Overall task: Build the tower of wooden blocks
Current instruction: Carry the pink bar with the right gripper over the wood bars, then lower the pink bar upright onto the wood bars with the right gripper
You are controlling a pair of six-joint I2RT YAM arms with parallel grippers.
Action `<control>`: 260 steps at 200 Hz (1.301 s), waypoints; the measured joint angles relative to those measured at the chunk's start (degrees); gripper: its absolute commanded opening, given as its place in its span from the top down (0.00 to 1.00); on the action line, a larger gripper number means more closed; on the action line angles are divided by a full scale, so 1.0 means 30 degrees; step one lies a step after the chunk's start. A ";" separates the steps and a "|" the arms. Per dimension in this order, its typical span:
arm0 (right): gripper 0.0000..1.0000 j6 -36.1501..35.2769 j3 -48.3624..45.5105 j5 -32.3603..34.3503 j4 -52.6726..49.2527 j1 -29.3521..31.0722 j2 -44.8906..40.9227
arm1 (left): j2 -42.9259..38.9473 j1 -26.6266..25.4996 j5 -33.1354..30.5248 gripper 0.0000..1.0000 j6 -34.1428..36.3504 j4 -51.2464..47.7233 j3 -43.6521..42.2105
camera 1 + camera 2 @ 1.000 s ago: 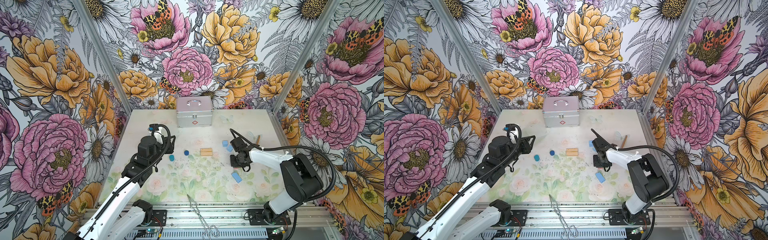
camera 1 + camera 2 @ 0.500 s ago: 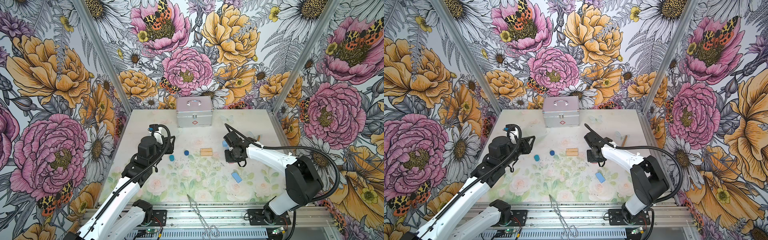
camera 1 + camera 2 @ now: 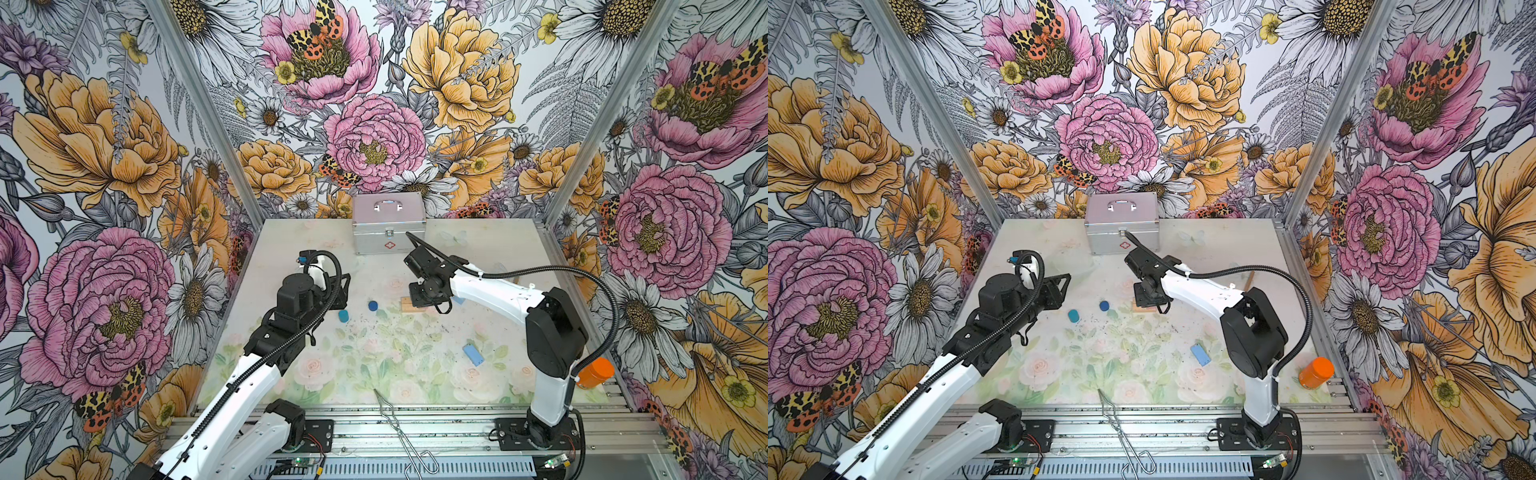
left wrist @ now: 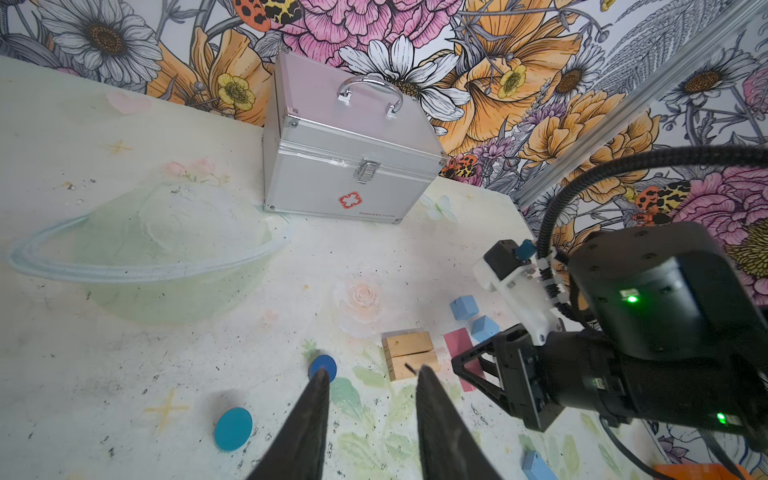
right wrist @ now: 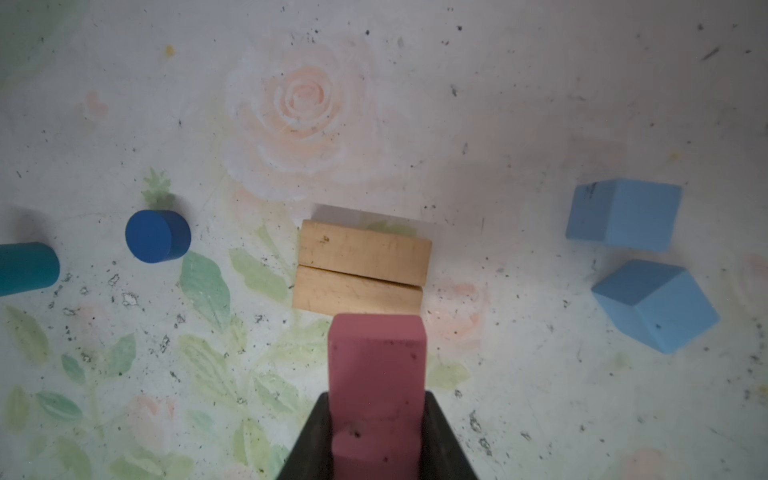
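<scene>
The right gripper (image 5: 376,395) pinches a pink slab (image 5: 376,357) between its jaws and holds it close over two tan planks (image 5: 361,266). The planks lie side by side in the middle of the table (image 3: 498,241). Whether the slab touches them cannot be told. Just right of the planks sit two light blue cubes (image 5: 623,214). To the left sit a dark blue cylinder (image 5: 156,236), then a teal cylinder (image 5: 25,266). A blue slab (image 3: 473,354) lies nearer, on the right. The left gripper (image 4: 371,372) hovers on the left, jaws spread and empty. A silver case (image 3: 388,228) stands at the far edge.
</scene>
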 measured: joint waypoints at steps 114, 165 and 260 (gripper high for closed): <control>1.00 0.1020 0.2812 0.0160 -0.0481 0.1071 0.3067 | 0.0000 0.0576 -0.0015 0.64 -0.0007 -0.0007 0.0000; 1.00 0.1778 0.2834 0.0736 -0.0503 0.1107 0.3075 | 0.0000 0.0576 -0.0015 0.64 -0.0007 -0.0007 0.0000; 1.00 0.3286 0.2834 0.1239 -0.0503 0.1107 0.3126 | 0.0000 0.0590 -0.0007 0.64 -0.0007 -0.0007 0.0000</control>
